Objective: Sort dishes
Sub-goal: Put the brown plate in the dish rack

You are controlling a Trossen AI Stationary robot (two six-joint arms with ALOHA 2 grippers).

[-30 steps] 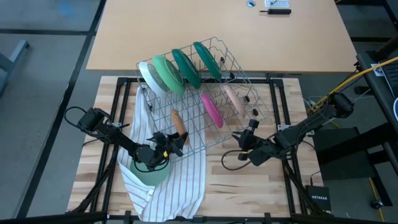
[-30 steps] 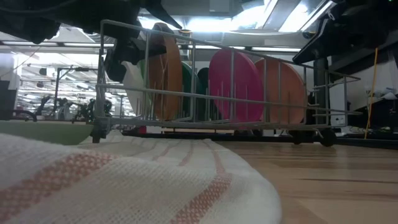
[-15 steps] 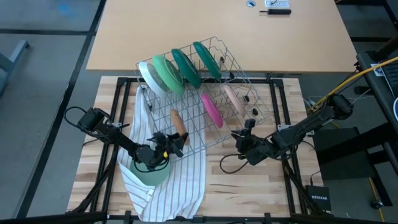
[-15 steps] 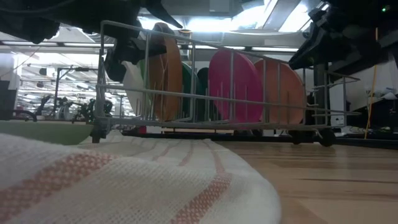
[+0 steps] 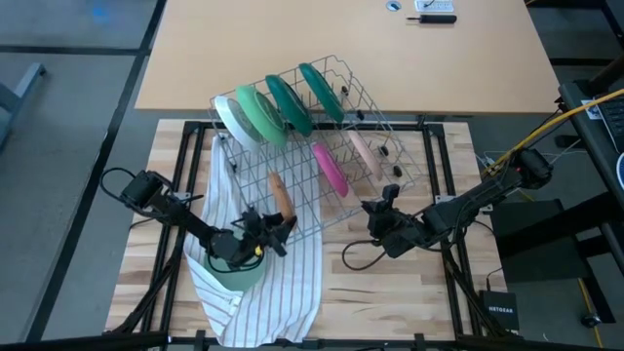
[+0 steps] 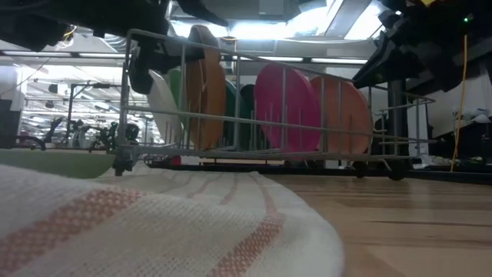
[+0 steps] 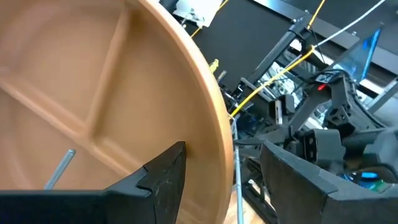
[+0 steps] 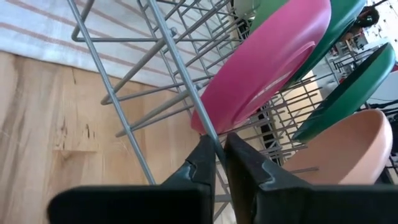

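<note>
Your left wrist view cuts the brown-orange plate [image 7: 112,99] off at its edges. In the low view, the rack [image 6: 269,123] hides most of the dark green plates [image 6: 232,108] behind nearer dishes.

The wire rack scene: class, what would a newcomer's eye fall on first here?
The wire rack at the table's middle, with green plates standing along its far side and a magenta plate nearer. The right claw pinches a rack wire; the left claw straddles the brown-orange plate.
</note>
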